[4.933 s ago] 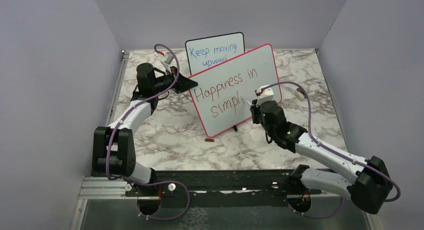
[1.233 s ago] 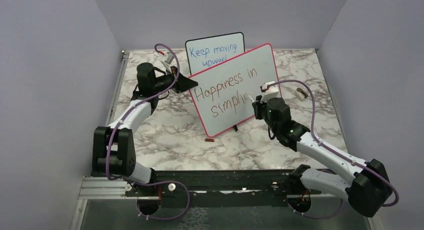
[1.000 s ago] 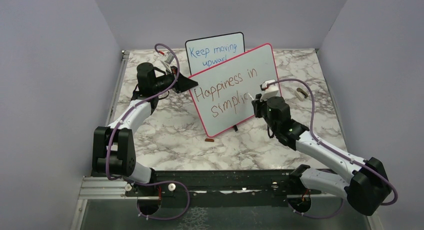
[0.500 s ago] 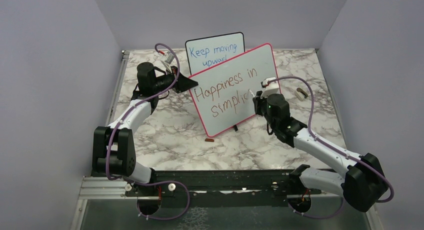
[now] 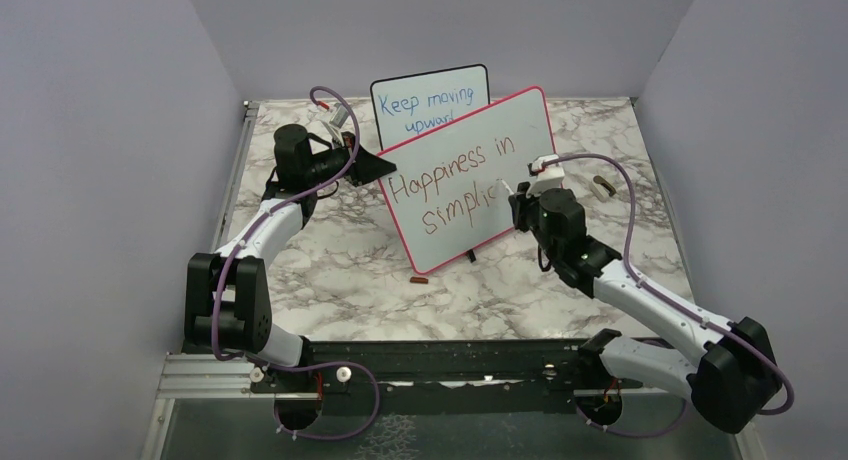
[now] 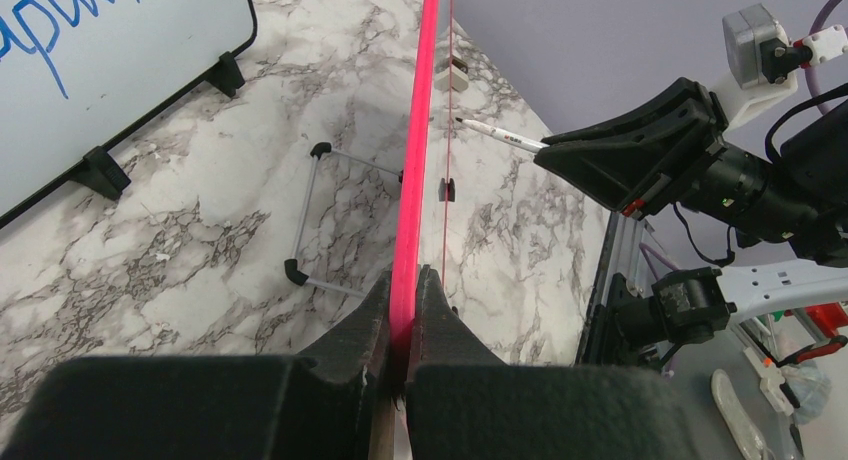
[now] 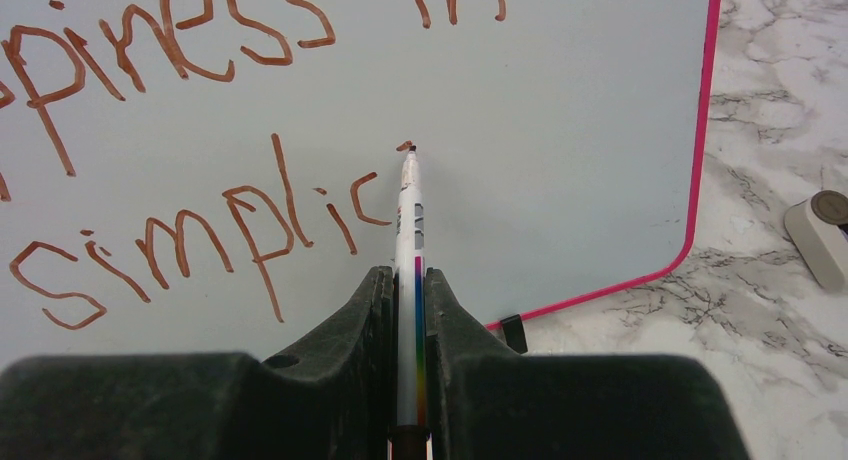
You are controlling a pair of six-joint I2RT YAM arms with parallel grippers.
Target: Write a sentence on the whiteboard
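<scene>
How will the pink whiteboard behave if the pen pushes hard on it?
Probably stiff: the whiteboard shows a straight edge in the left wrist view. Likely apt to tip or slide, being thin on small feet; the left pincer clamps its edge, seemingly to steady it.

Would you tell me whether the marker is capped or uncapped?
Uncapped: the marker shows a bare tip, pointing at the whiteboard.

Marble-patterned table, pink-framed whiteboard standing, black-framed board behind, small reddish piece, pale object right
</scene>
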